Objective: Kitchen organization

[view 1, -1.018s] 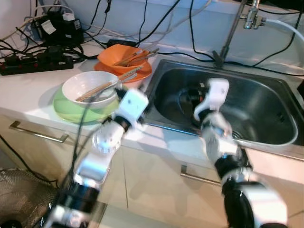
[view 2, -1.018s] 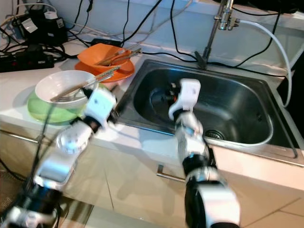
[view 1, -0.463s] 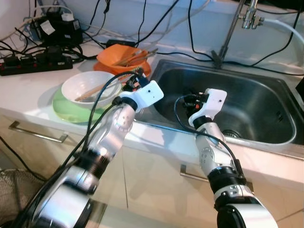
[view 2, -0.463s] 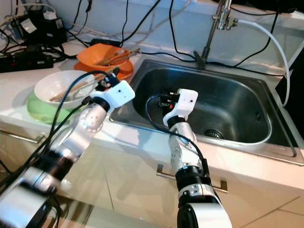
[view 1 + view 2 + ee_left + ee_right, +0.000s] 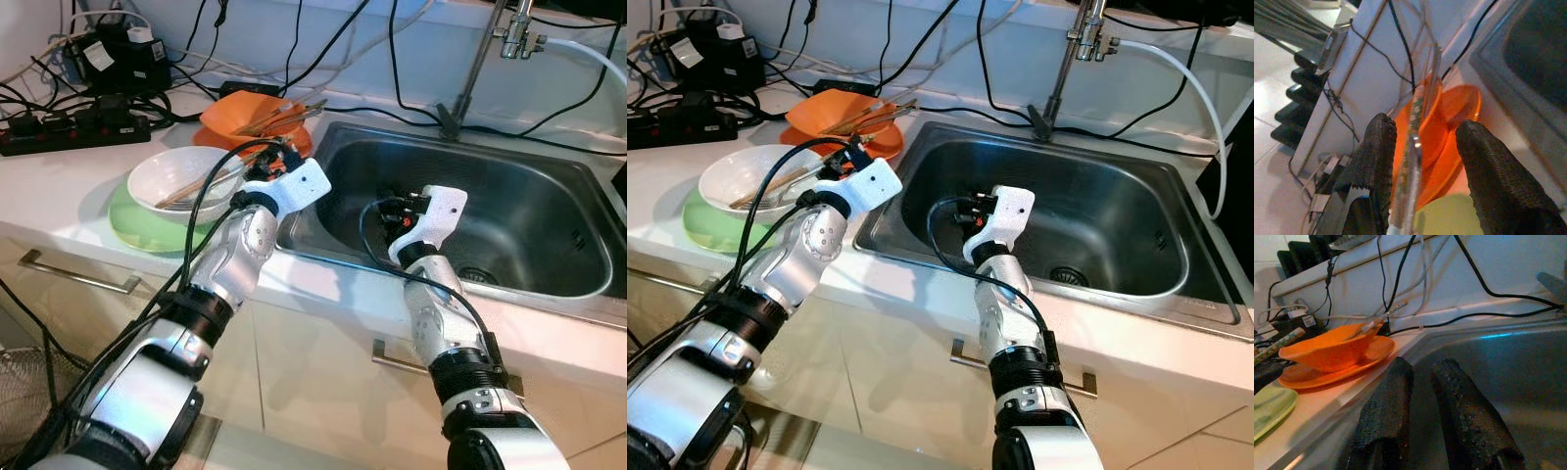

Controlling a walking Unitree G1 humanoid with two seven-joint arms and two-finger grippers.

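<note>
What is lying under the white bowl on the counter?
The white bowl sits on a green plate, whose rim shows around it. The plate's middle is covered by the bowl, so anything between them cannot be seen.
</note>
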